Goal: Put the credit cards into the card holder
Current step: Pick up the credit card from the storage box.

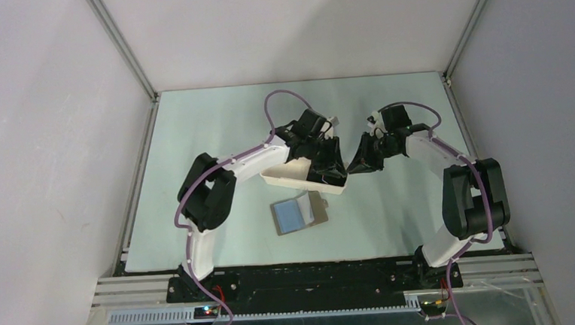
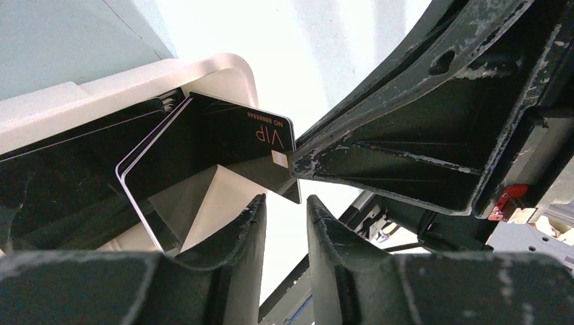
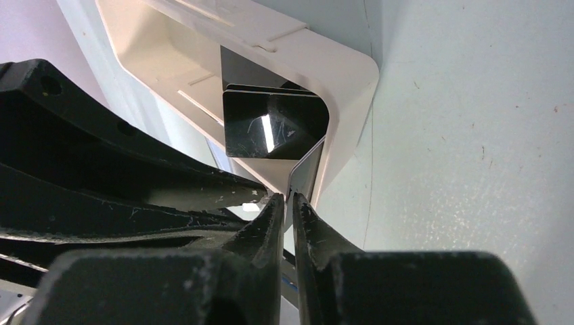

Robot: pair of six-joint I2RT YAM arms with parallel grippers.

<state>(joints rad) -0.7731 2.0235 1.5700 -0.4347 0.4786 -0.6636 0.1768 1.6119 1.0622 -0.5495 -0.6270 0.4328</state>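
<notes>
Showing the right tool (image 3: 290, 198) closed on the edge of one black credit card (image 2: 223, 143), at a corner. The card, printed "VIP", stands tilted in the rounded end of the white tray (image 2: 210, 71). The other credit cards (image 2: 68, 169) lie stacked in the same tray, just behind the gripped one and leaning against the tray wall. Glossy faces reflect the light in the right wrist view.

The left tool (image 2: 285, 203) hangs over the same end of the tray. Its fingers are slightly parted with nothing between them, just beside the lower corner of the raised card. In the top view the two tools meet tip to tip at the tray's right end.

The card holder (image 1: 298, 213) lies opened flat on the pale green table (image 1: 215, 137). It sits nearer the arm bases than the tray and apart from it. Its light blue inner pocket faces up and its grey flap is to the right.
</notes>
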